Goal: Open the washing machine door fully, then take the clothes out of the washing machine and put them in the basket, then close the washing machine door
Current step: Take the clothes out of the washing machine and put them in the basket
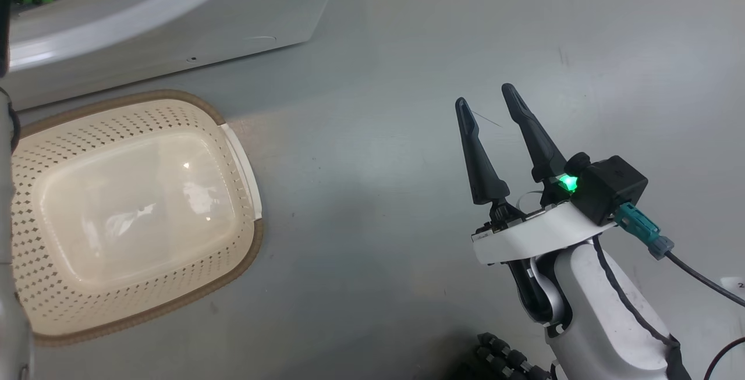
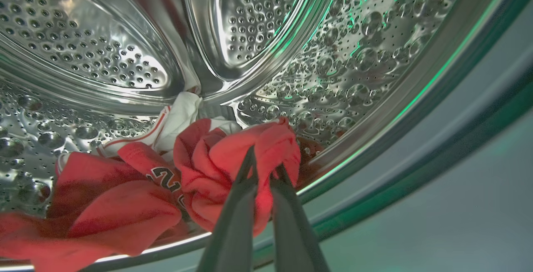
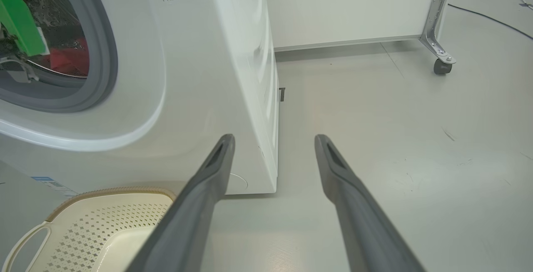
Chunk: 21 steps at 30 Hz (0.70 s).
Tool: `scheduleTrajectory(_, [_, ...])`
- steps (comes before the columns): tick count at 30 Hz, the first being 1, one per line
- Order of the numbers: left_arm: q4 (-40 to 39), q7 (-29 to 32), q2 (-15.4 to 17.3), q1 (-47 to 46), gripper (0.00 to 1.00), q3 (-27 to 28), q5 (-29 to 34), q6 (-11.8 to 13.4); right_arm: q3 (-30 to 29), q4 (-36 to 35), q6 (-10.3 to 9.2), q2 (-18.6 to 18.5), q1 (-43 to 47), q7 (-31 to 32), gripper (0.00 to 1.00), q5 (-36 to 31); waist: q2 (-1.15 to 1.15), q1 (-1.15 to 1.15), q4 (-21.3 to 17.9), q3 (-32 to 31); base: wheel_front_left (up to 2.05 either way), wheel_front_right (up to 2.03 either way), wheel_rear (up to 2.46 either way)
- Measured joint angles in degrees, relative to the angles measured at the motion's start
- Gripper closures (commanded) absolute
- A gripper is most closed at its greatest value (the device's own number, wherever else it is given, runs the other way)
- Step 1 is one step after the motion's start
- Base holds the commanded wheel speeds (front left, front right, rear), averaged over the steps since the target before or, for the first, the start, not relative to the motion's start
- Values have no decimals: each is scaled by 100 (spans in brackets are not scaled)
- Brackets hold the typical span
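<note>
Inside drum (image 2: 333, 55) | left hand (image 2: 265, 161) pinching clothes (image 2: 200, 155) (bunched, no clear axis)

The grey floor (image 1: 378, 135) carries a cream perforated basket (image 1: 58, 153), left of the right end effector (image 1: 485, 93), just beside the white washing machine (image 1: 145, 36).
</note>
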Motion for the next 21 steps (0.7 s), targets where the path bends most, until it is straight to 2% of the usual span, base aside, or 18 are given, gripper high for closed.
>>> scheduleTrajectory(7, [-108,-532,-125,76,100,19,-34,0,-34,81,1,-1,0,0,0,-38,0,0,173,-179,0,0,0])
scheduleTrajectory(21, [-459,-1438,-488,938,100,34,-190,1,-132,305,14,-13,63,0,0,-252,0,0,539,-672,0,0,0])
